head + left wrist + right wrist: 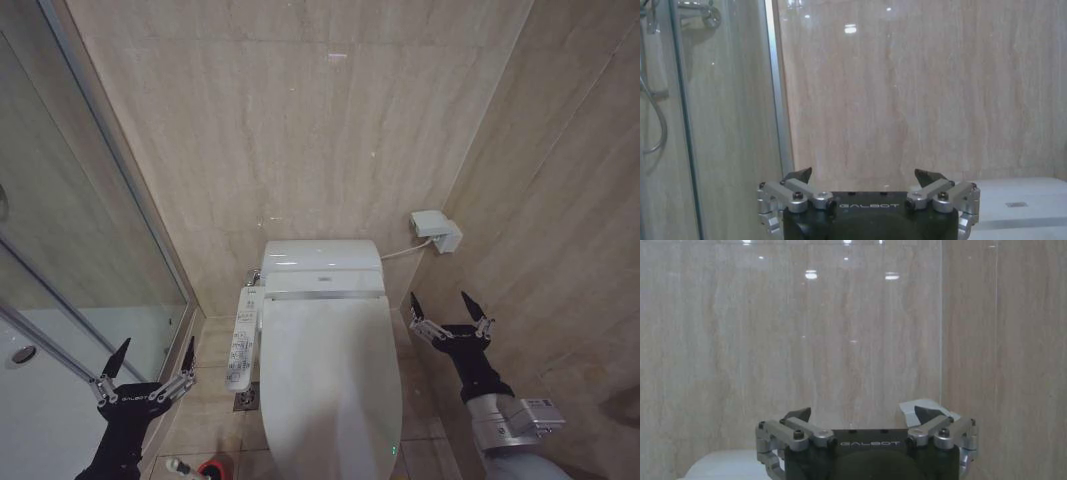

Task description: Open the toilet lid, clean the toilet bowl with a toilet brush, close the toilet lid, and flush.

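Two pincers hang released, the left pincer (148, 358) and right pincer (445, 306) flanking the toilet lid (330, 380), which lies closed. Toilet brush (185, 467) stands near left on the floor.

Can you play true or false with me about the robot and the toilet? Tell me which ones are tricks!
1. The toilet lid is shut. True.
2. The left gripper is holding the toilet brush. False: it is open and empty, and the brush stands in its red holder on the floor below.
3. The right gripper is open. True.
4. Both grippers are touching the lid. False: each hangs off to one side of the toilet, clear of it.
5. A white box sits on the wall beside the toilet. True.
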Robot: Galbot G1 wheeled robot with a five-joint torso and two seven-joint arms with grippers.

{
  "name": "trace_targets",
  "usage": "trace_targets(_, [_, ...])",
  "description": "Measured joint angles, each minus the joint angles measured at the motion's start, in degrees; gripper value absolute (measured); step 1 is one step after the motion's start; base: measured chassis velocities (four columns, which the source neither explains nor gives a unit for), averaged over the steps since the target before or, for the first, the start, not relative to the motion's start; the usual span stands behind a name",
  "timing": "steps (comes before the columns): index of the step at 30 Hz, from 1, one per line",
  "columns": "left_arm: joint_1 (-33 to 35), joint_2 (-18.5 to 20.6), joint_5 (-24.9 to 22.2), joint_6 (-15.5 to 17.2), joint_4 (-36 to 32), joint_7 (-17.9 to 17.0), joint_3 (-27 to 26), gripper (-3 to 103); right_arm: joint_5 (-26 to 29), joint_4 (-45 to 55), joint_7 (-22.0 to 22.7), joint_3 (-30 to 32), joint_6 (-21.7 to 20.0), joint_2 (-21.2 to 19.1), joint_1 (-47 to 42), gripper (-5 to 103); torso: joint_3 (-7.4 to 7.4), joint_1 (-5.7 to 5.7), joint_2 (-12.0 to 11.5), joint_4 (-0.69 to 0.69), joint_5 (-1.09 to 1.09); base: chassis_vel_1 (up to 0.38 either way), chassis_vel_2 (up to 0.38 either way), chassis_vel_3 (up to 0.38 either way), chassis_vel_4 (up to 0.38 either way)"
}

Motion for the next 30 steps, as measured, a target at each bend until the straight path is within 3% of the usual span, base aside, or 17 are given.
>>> trace_targets(10, [1.22, 0.12, -2.74, 1.51, 0.04, -0.18, -0.52, 100, 0.00, 0.00, 0.00, 0.00, 0.00, 0.00, 0.00, 100, 0.00, 0.00, 0.00, 0.00, 0.00, 0.000, 0.000, 0.000, 0.000])
trace_targets(30, [1.11, 0.13, -2.86, 1.57, 0.09, 0.12, -0.23, 100, 0.00, 0.00, 0.00, 0.00, 0.00, 0.00, 0.00, 100, 0.00, 0.00, 0.00, 0.00, 0.00, 0.000, 0.000, 0.000, 0.000])
